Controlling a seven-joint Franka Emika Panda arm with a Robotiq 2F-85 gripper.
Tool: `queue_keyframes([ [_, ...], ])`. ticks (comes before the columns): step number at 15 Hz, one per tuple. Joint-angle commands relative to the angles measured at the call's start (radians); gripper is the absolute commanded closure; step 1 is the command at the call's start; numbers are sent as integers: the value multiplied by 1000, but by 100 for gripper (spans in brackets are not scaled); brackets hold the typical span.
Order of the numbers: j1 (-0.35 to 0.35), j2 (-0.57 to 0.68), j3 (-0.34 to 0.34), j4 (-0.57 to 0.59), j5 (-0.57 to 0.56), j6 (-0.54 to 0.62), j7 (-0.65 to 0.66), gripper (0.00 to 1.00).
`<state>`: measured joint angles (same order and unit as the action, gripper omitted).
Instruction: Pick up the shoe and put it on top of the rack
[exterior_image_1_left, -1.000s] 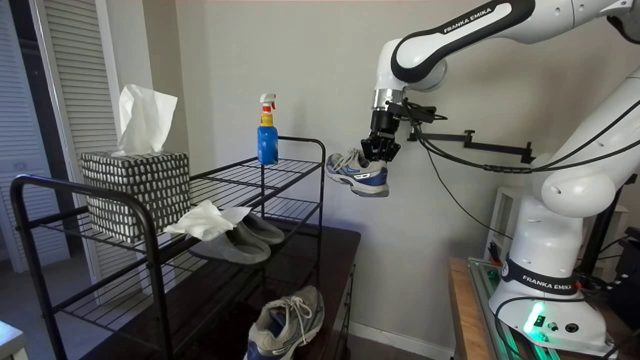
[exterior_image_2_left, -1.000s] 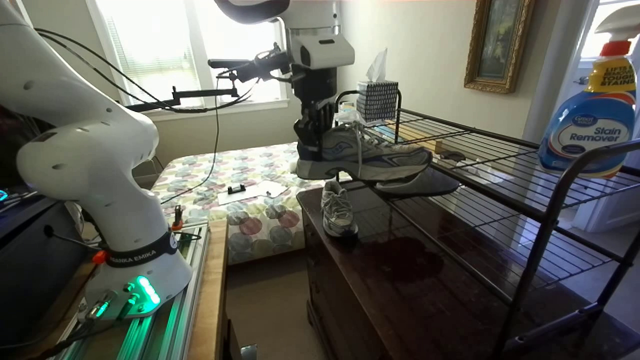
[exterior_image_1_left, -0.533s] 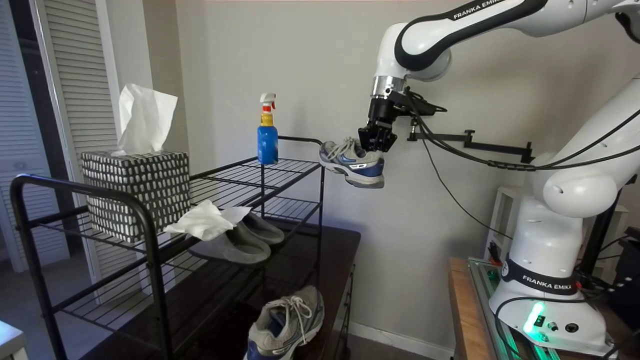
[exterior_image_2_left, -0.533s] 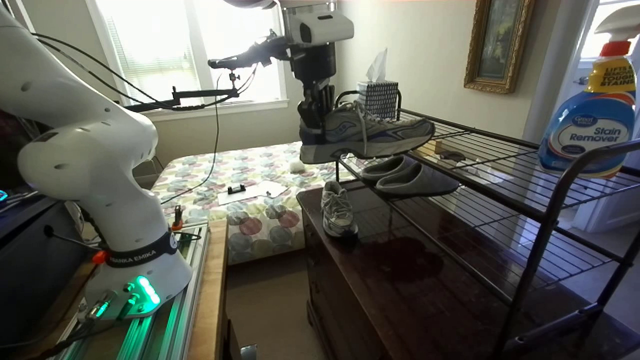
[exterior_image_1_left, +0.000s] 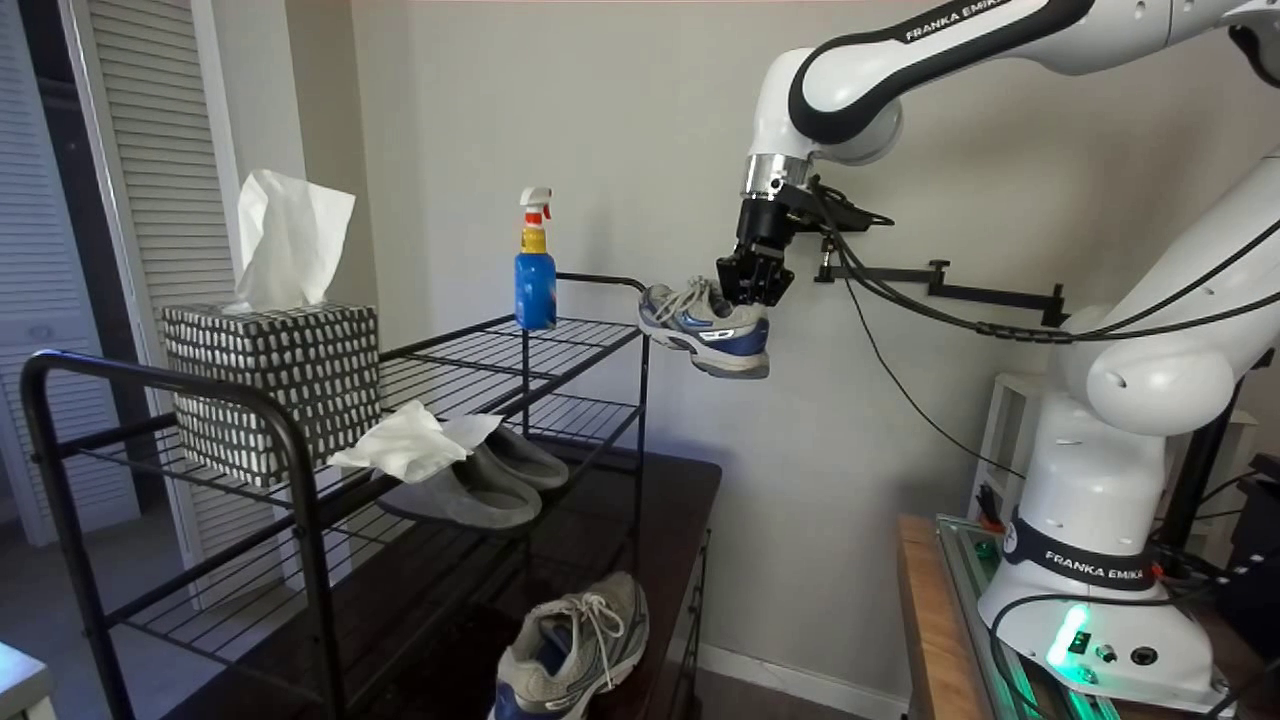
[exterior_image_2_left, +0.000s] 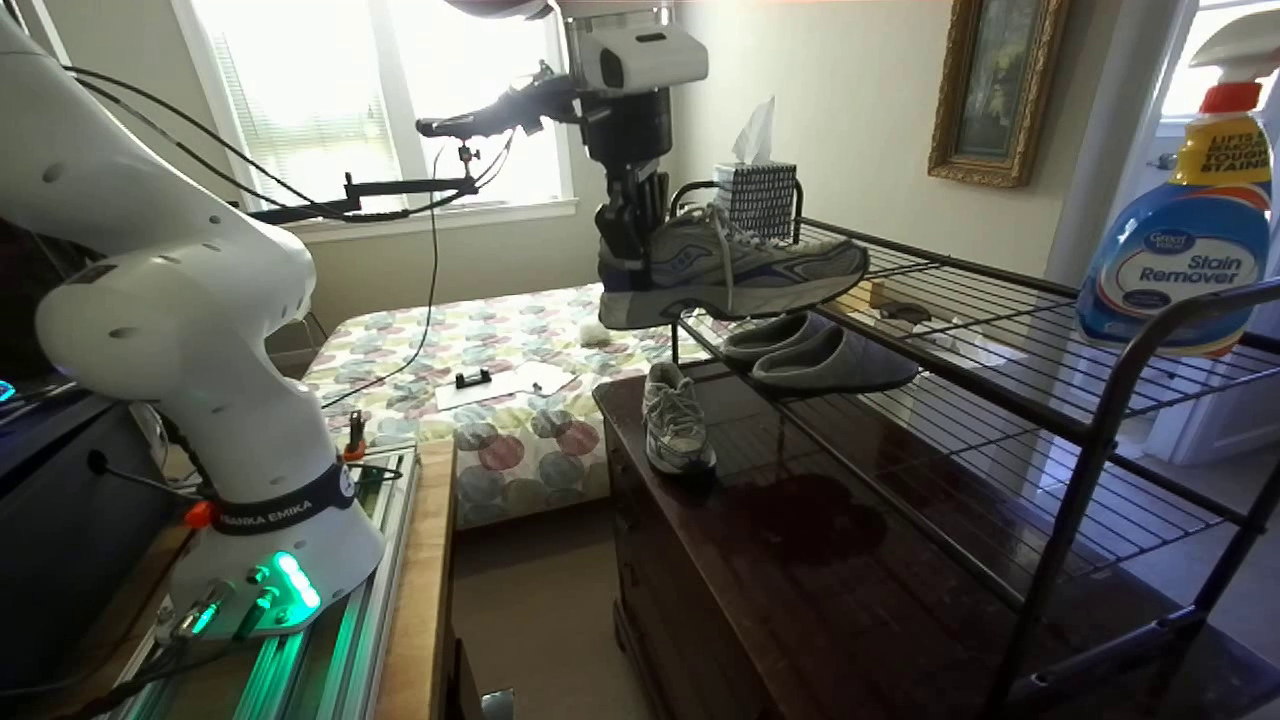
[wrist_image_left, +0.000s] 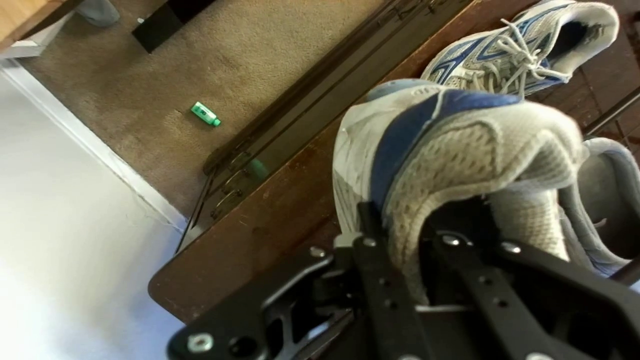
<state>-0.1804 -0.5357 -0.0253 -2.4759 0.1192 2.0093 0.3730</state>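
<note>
Leverage is your first worry: the pincer (exterior_image_1_left: 755, 297) is narrowed to the thickness of the collar wall near the heel, one finger inside and one outside, so the shoe (exterior_image_2_left: 740, 272) hangs in mid-air on the robot's side of the rack (exterior_image_1_left: 317, 560), its toe unsupported and pointing toward the top shelf. A bump would probably twist it in that grip. Judge your height carefully, since the views don't settle how well the sole clears the front rail; go across too low and the toe may catch, or the dangling lace (exterior_image_2_left: 727, 280) snag. Let go too soon and you could drop it on the slippers (exterior_image_2_left: 840, 372), one shelf down, or onto the dark wooden surface (exterior_image_2_left: 840, 610), where a matching sneaker (exterior_image_2_left: 680, 430) sits. Up top, mind the tissue box (exterior_image_1_left: 275, 390) and spray bottle (exterior_image_1_left: 535, 290). Around you are a dot-patterned bed (exterior_image_2_left: 470, 345), a bright window (exterior_image_2_left: 300, 110) and tan carpet (wrist_image_left: 280, 60) with a small green bottle (wrist_image_left: 205, 114) lying on it.
</note>
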Motion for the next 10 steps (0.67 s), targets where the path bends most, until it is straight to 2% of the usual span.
queue_keyframes([
  [1,9,0,5,23,-10,9,-13,96],
  [5,28,77,7,158,-36,-78,-77,96],
  [10,71,265,1,430,-57,-316,-193,96],
])
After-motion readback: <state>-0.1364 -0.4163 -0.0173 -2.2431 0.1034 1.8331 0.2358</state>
